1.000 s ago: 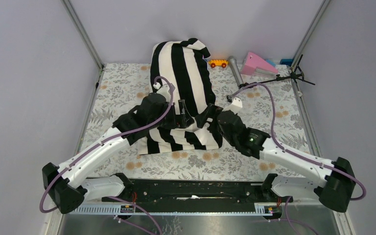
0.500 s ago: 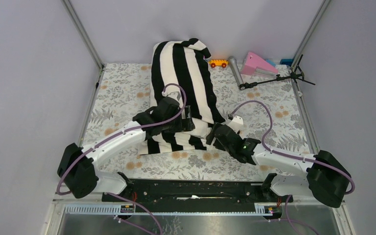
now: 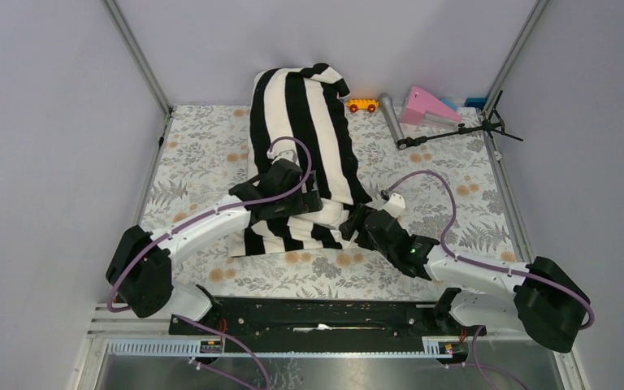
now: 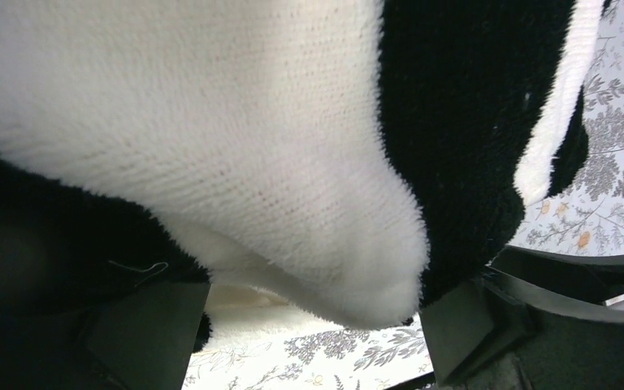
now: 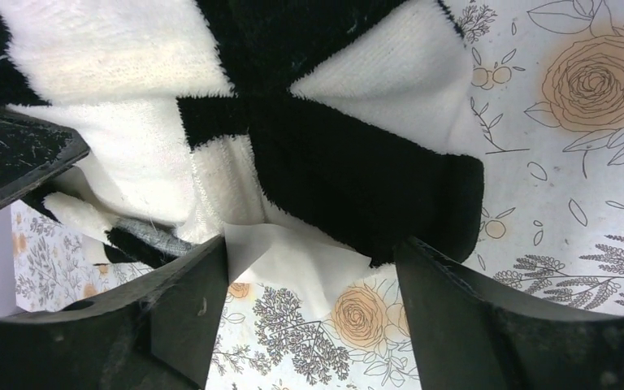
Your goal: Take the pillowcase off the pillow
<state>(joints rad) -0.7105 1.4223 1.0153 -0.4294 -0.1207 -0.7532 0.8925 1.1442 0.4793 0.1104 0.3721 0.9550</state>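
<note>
The black-and-white striped pillowcase (image 3: 305,130) lies lengthwise from the back of the table to its middle, with the pillow hidden inside it in the top view. My left gripper (image 3: 315,203) rests on the case's near part. In the left wrist view its jaws (image 4: 313,318) stand wide apart, and a fold of the case (image 4: 292,162) bulges between them unclamped. My right gripper (image 3: 356,223) is at the case's near right corner. It is open (image 5: 315,276), and a plain white fabric corner (image 5: 301,262) pokes out from under the striped edge (image 5: 357,171) between its fingers.
A floral cloth (image 3: 455,187) covers the table. At the back right lie a yellow toy car (image 3: 362,105), a grey cylinder (image 3: 391,118), a pink wedge (image 3: 427,106) and a black tripod stand (image 3: 463,128). Metal frame posts stand at both back corners.
Both arms have swung and lowered. The left gripper has settled on the case's near part. The right gripper has drawn back and down to the case's near right corner.
</note>
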